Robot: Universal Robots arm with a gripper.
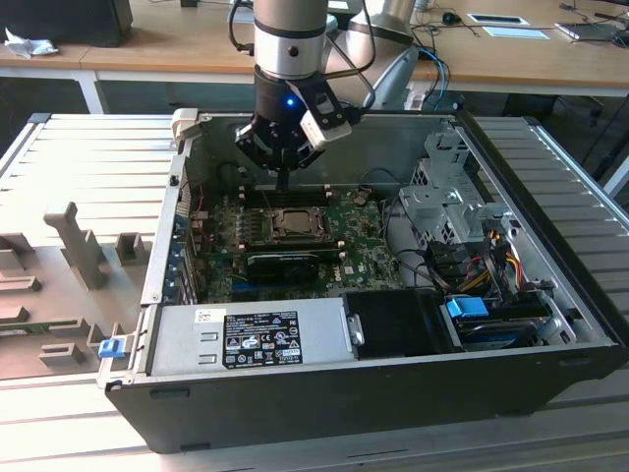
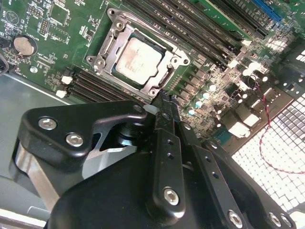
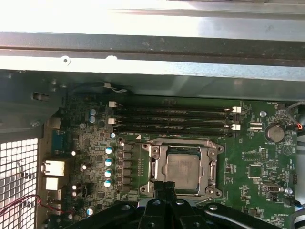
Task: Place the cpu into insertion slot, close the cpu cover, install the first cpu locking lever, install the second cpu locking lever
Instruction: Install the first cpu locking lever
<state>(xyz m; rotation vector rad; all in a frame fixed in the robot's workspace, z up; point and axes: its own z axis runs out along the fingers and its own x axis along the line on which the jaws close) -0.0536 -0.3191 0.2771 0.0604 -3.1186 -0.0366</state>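
cpu (image 2: 138, 59): one, flat in insertion slot (image 3: 156, 168).
cpu cover (image 2: 110, 42): one, lying flat around the cpu.
gripper (image 2: 164, 98): one, pointing straight down, fingers together, tips at the cover's edge.
computer case (image 1: 393, 393): one, open.

1. The cpu (image 2: 139, 61) lies in the slot (image 2: 167, 51).
2. The cover (image 2: 110, 45) lies flat on the slot, framing the cpu.
3. Memory slots (image 2: 102, 88) run along two opposite sides of the slot.
4. The slot sits on the board (image 2: 52, 28), inside the case (image 1: 393, 393).
5. The power supply (image 1: 251, 339) lies before the board in the exterior view.
6. The gripper (image 1: 283, 185) hangs over the slot's edge.
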